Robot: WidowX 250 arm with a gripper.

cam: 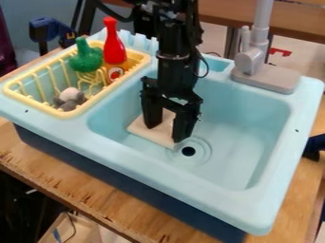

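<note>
The tool (pixel 164 135) is wide, fingers apart, at a flat beige slab (pixel 140 129) on the floor of the sink (pixel 244 137), beside the drain (pixel 188 151). The slab is probably light and fairly stiff; opposite edges look the surest hold.

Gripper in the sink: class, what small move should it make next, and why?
Probably a gentle closing of the gripper: its fingers stand apart, low in the blue sink, with part of the beige slab between them. Whether they already touch it is hard to tell.
</note>
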